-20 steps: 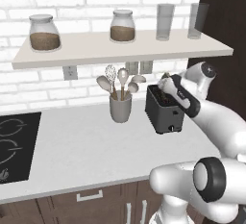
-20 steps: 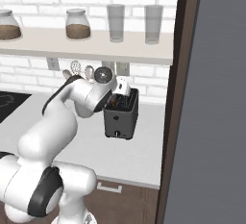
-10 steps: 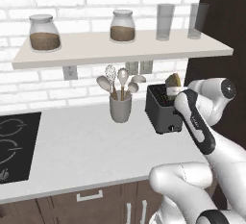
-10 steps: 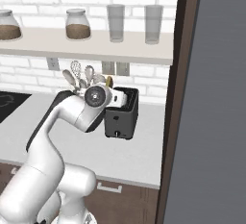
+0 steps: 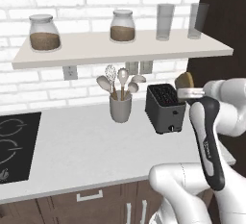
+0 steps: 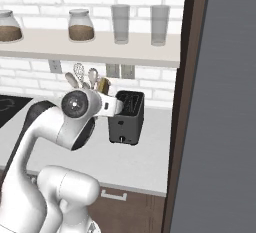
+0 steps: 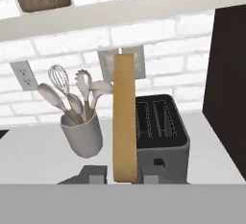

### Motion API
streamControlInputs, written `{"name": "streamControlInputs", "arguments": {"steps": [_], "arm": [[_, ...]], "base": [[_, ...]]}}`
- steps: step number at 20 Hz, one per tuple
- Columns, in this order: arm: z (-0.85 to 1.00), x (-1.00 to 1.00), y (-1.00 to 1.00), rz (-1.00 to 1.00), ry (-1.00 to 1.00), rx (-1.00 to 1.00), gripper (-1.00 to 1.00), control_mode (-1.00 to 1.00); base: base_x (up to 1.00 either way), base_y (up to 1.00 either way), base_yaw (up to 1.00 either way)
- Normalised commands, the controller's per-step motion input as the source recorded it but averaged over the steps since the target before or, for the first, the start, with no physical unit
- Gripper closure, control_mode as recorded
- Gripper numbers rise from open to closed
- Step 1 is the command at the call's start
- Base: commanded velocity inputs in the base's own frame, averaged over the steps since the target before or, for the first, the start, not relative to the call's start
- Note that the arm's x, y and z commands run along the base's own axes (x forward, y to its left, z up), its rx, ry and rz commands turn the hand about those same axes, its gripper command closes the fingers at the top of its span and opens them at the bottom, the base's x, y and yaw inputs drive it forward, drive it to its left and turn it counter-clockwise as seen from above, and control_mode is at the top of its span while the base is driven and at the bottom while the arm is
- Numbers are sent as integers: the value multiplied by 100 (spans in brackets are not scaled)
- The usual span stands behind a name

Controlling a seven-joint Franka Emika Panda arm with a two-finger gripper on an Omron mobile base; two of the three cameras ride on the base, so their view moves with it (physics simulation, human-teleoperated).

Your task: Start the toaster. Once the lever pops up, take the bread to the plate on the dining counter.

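The flat tan-brown slice of bread [image 7: 125, 122] stands edge-on and upright in the hand view, clamped between the two fingers of the pincer [image 7: 124, 176], which is closed narrowly on its lower edge; in the left base view the same slice [image 5: 184, 80] shows as a rounded brown piece held in the air just to the right of and above the small black boxy toaster [image 5: 166, 107], clear of its slots. The toaster sits on the pale grey surface [image 5: 81, 151] close to the white brick wall, its two top slots dark, a small light marking low on its front. Just left of it stands a grey utensil cup [image 5: 120, 108] holding a whisk and pale spoons. Above runs a white wall shelf [image 5: 120, 47] carrying two glass jars of brown contents and two clear tumblers. A black cooktop [image 5: 14, 146] lies at the far left of the surface
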Motion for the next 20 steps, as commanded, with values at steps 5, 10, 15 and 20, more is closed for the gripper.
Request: {"name": "streamControlInputs", "arguments": {"steps": [5,10,15,20], "arm": [[2,-93,0,0,0,0,100,-100],[30,-48,18,0,2,0,100,-100],[4,-62,23,0,-3,0,100,-100],[0,-85,55,12,-2,4,100,-100]], "base": [[0,0,0],[0,0,0],[0,0,0],[0,0,0]]}}
